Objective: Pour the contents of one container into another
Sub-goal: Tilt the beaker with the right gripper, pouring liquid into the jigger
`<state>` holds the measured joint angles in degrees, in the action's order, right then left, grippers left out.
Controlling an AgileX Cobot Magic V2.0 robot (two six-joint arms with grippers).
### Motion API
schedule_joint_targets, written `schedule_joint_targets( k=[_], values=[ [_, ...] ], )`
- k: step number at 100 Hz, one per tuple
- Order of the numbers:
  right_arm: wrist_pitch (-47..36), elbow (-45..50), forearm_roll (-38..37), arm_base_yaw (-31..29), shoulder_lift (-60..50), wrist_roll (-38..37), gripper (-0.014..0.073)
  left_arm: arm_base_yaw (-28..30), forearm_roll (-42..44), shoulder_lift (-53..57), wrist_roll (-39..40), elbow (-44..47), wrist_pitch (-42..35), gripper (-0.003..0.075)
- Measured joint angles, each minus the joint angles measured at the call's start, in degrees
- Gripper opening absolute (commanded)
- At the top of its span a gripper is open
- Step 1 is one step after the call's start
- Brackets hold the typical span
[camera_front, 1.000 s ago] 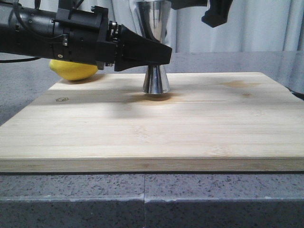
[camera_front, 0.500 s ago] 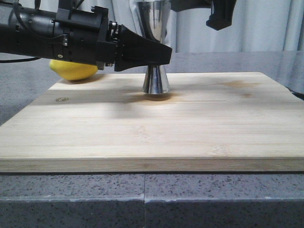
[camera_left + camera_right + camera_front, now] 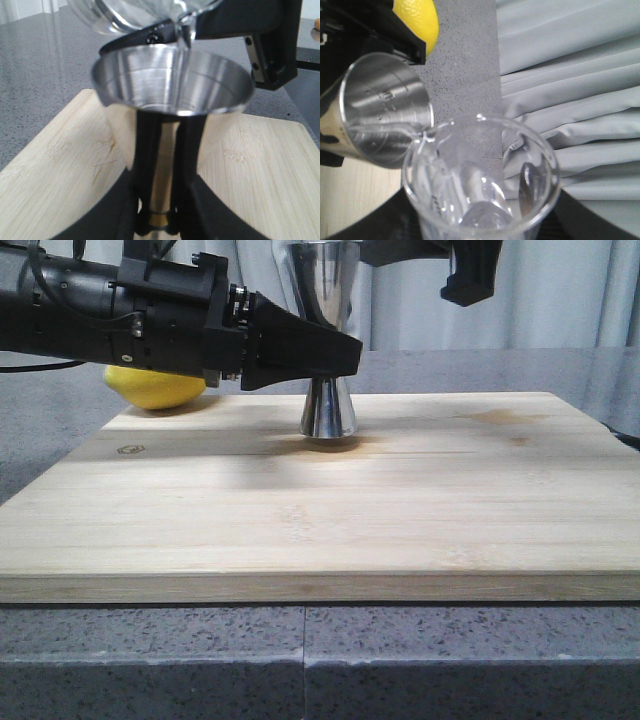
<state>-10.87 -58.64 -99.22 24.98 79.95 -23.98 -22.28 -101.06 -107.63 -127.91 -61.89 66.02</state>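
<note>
The steel jigger [image 3: 328, 405] stands upright on the cutting board [image 3: 320, 510]. My left gripper [image 3: 340, 355] is shut on its narrow waist, and the black fingers [image 3: 145, 165] flank the gold band [image 3: 159, 218]. The clear glass beaker [image 3: 480, 185] is held in my right gripper [image 3: 480, 222], tilted, its spout over the jigger's open cup [image 3: 380, 115]. In the left wrist view the beaker [image 3: 140, 15] hangs above the cup [image 3: 172, 80], and a thin clear stream [image 3: 184, 40] runs down from the spout. The front view shows only part of the right gripper [image 3: 470, 270], and the beaker is above its top edge.
A yellow lemon [image 3: 155, 388] lies behind the left arm at the board's back left corner. The board rests on a grey speckled counter [image 3: 320, 660]. Grey curtains [image 3: 560, 290] hang behind.
The visible part of the right gripper at the top of the front view has shifted slightly to the right and turned. The left arm and jigger have stayed put.
</note>
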Motion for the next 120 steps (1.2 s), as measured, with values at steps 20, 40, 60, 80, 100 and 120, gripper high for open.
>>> schedule_joint_targets(
  k=[20, 40, 60, 80, 100, 120],
  values=[
    [0.0, 0.0, -0.1, 0.0, 0.0, 0.5, 0.0268, 0.0, 0.0, 0.0, 0.0, 0.0, 0.0, 0.0094],
    [0.3, 0.0, -0.2, 0.0, 0.0, 0.7, 0.0268, 0.0, 0.0, 0.0, 0.0, 0.0, 0.0, 0.0094],
    [0.7, -0.8, -0.3, 0.0, 0.1, 1.7, 0.0268, 0.0, 0.0, 0.0, 0.0, 0.0, 0.0, 0.0094],
    [0.9, -1.7, -0.7, 0.0, 0.7, 1.9, 0.0268, 0.0, 0.0, 0.0, 0.0, 0.0, 0.0, 0.0094],
    [0.9, -1.7, -2.8, 0.0, 1.6, 2.0, 0.0268, 0.0, 0.0, 0.0, 0.0, 0.0, 0.0, 0.0094],
    [0.9, -1.7, -5.0, 0.0, 1.7, 2.2, 0.0268, 0.0, 0.0, 0.0, 0.0, 0.0, 0.0, 0.0094]
  ],
)
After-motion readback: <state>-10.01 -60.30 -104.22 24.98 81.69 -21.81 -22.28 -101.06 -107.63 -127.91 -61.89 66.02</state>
